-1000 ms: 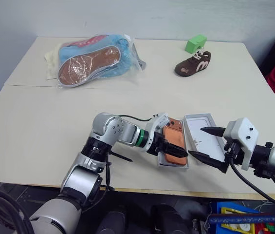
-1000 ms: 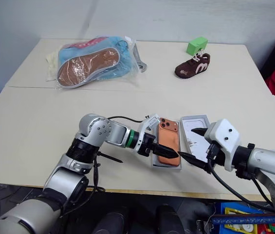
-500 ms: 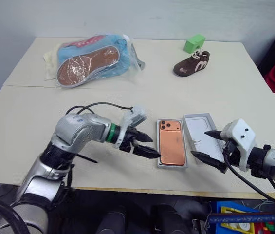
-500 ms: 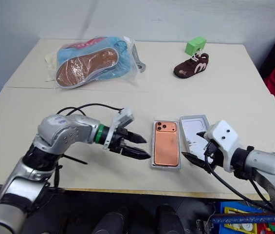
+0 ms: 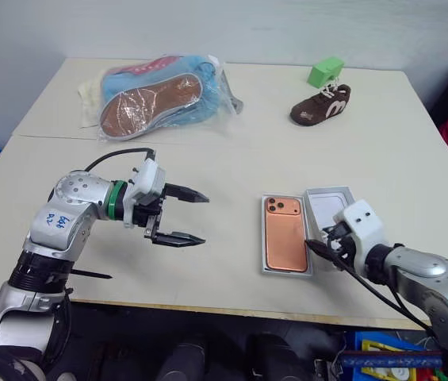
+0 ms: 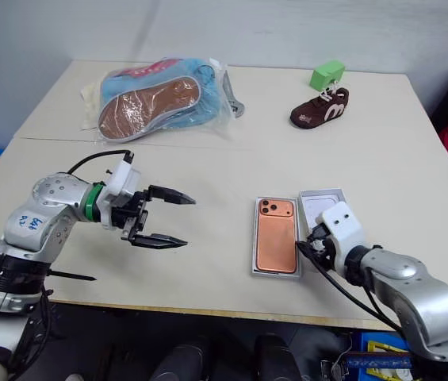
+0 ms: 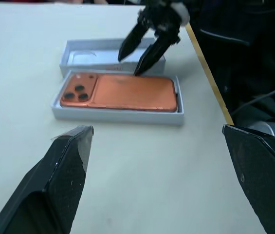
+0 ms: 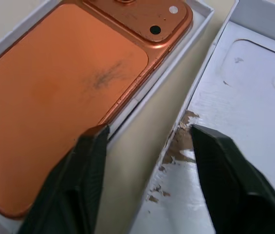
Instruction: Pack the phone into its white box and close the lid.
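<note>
Now that my left gripper [image 5: 182, 216] has let go and drawn back wide open, the phone [image 5: 285, 243] lies in the white box [image 5: 265, 238], so my half-closed, empty right gripper [image 7: 142, 45] takes the lid [image 5: 328, 202] next.

The phone [image 8: 74, 92] has a smooth matt metallic back, faintly smudged. The lid [image 8: 234, 126] is white card, its edge scuffed brown. The surface [image 5: 231, 175] is matt.

1. The brown shoe [image 5: 317, 104] at the far side of the table has a big white mark on its side. It looks like the number 3.
2. The left arm has blue handwriting on its silver casing. The letters are too small to read.
</note>
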